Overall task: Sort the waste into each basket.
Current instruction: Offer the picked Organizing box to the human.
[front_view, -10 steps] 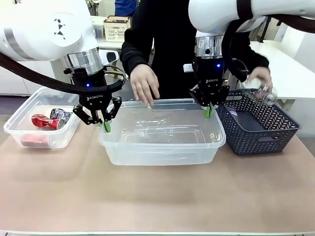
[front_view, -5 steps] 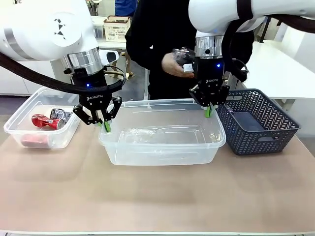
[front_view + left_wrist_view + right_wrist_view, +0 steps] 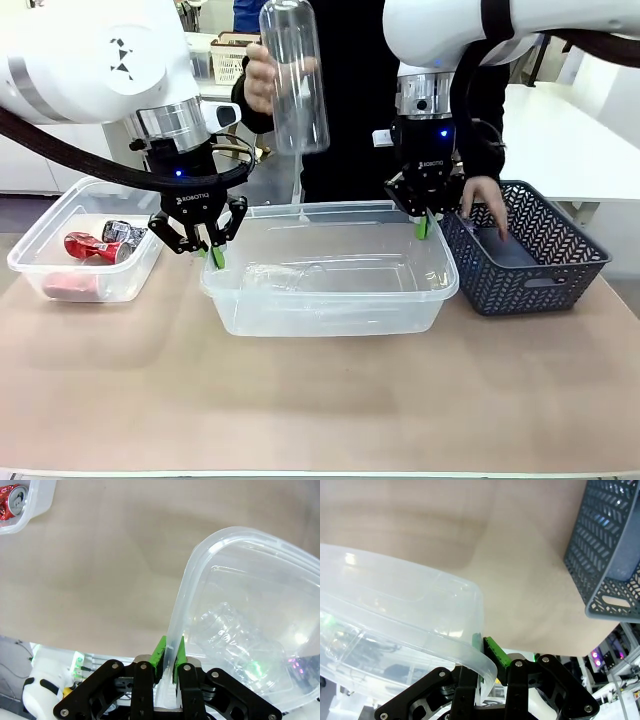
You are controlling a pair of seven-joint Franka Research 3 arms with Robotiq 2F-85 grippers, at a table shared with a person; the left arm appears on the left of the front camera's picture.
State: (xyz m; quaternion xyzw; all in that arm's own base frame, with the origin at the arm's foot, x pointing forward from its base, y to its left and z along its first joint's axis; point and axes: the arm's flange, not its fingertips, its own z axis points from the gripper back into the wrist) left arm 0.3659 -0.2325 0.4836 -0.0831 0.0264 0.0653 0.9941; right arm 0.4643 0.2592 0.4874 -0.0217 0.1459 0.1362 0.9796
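The left tool [image 3: 216, 256] pinches the left rim of the middle tub [image 3: 330, 310], its green pads [image 3: 160, 650] pressed on the thin wall. The right tool [image 3: 424, 226] pinches the same tub's right rim. Clear bottles [image 3: 300, 270] lie inside it. The left tub [image 3: 60, 290] on the table [image 3: 320, 400] holds crushed red and silver cans [image 3: 100, 242]. A person's hand [image 3: 262, 72] holds a clear bottle [image 3: 294, 75] upright above the middle tub; the other hand [image 3: 486, 205] reaches into the dark basket [image 3: 530, 275].
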